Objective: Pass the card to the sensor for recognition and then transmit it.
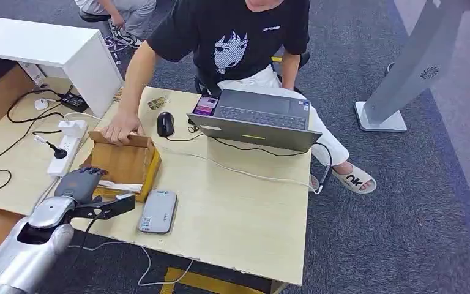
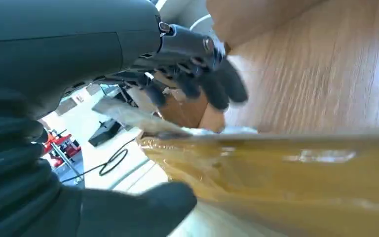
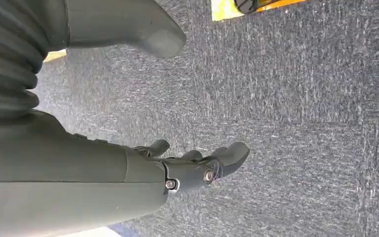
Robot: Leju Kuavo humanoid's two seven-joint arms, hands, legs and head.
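Just at the near edge of the wooden box (image 1: 122, 164), the left hand (image 1: 82, 184) is seen with its fingers at the white card's edge; the right hand (image 3: 197, 165) hangs with fingers spread, empty, over grey carpet (image 3: 301, 123); a person's hand (image 1: 120, 128) is rested on the box's far rim.

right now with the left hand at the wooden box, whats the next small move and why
Probably close the left hand on the white card and lift it out of the wooden box; its fingers sit at the card's edge, the grip looks unsettled, and the grey sensor lies beside the box.
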